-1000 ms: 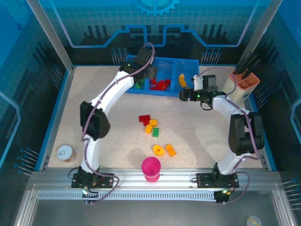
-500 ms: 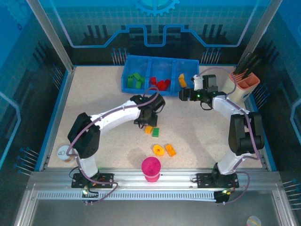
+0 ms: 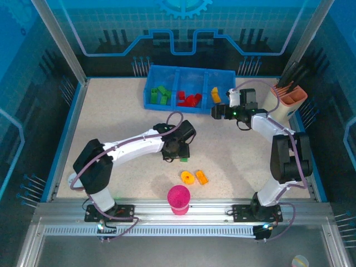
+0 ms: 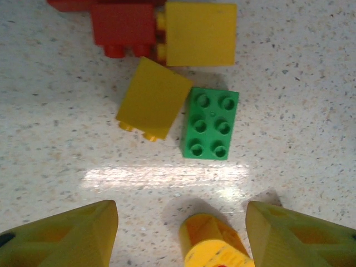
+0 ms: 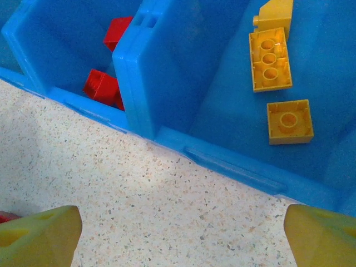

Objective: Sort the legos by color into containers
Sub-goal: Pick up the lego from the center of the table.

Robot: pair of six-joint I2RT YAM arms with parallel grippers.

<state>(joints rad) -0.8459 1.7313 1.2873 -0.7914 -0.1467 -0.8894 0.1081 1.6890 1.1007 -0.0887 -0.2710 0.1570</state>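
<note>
A loose cluster of legos lies mid-table: a green brick (image 4: 211,123), two yellow bricks (image 4: 154,99) (image 4: 200,33) and a red brick (image 4: 123,25). My left gripper (image 4: 182,214) (image 3: 175,151) hovers over them, open and holding nothing. A round yellow lego (image 4: 214,247) (image 3: 187,177) stands on the table low between the fingers, untouched. The blue tray (image 3: 149,99) holds green (image 3: 161,94), red (image 3: 189,100) and yellow (image 3: 216,95) bricks in its three containers. My right gripper (image 5: 181,222) (image 3: 218,112) is open and empty at the tray's front wall (image 5: 233,164), facing yellow bricks (image 5: 270,58).
An orange brick (image 3: 201,178) lies beside the round yellow one. A magenta cup (image 3: 178,199) stands near the front edge. The beige-and-pink utensil holder (image 3: 289,97) stands at the far right, close behind the right arm.
My left arm has swung from the tray's left compartment down to the brick cluster in the middle of the table. The right arm has stayed put.
</note>
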